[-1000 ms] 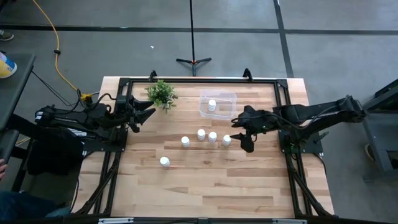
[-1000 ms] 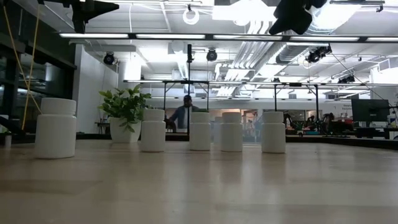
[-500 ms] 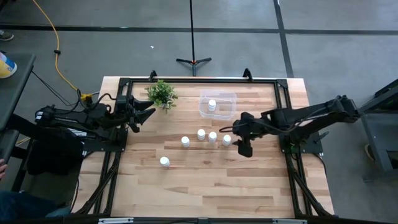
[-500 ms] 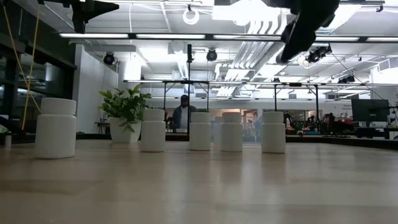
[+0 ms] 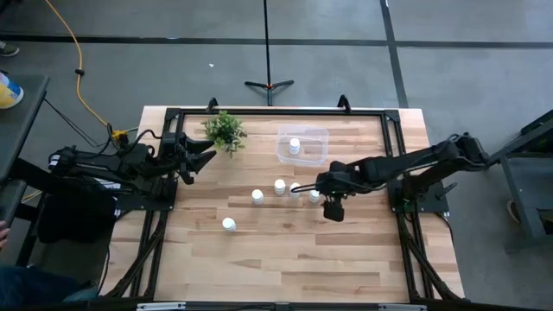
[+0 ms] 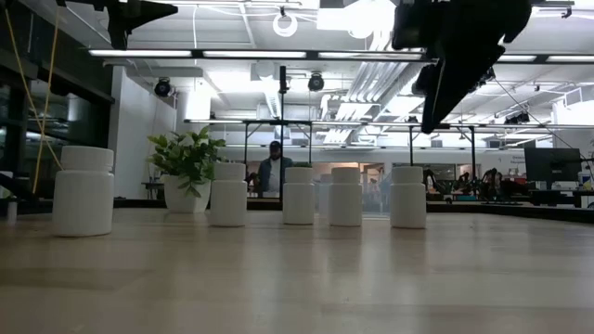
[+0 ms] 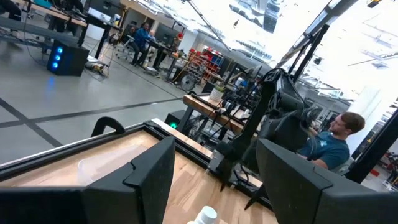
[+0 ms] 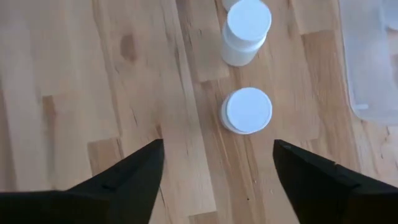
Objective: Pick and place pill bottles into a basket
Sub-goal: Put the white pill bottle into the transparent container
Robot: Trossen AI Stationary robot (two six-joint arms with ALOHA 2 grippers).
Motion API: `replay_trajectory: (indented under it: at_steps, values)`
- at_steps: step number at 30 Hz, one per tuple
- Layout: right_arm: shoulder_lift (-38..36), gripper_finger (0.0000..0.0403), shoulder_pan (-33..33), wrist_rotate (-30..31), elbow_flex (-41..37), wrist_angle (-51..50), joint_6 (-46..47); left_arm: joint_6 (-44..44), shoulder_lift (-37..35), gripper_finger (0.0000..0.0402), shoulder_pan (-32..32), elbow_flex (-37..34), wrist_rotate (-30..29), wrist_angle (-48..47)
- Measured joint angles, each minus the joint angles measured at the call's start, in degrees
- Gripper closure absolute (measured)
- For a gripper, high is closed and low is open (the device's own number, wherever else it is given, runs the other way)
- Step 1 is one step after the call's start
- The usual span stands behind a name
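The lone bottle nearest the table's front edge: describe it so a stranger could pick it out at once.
Start at the plant on the wooden table, then come straight down past the row of bottles beside the right gripper. The bottle stands alone below that row, on bare wood. Unlike its neighbours, it belongs to no row and is not in the basket.

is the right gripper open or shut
Open: in its wrist view the right gripper shows its fingers spread wide, above a bottle and holding nothing.
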Motion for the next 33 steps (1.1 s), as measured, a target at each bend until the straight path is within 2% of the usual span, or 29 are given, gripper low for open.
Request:
replay_trajectory:
  at_steps: [4,9,22,33]
  values:
    - [2.2,0.007,0.0,-0.2,0.0,0.8,-0.2,0.0,0.0,0.0142,0.0,0.0,0.0,0.0]
    - [4.5,0.0053,0.0,1.3,0.0,3.0,-0.1,0.0,0.0,0.0142,0.0,0.0,0.0,0.0]
    - [9.0,0.0056,-0.1,6.6,0.0,5.1,-1.6,0.0,0.0,0.0142,0.0,0.0,0.2,-0.5]
    - [13.7,0.0056,-1.1,6.3,0.0,6.9,-1.6,0.0,0.0,0.0142,0.0,0.0,0.2,-0.4]
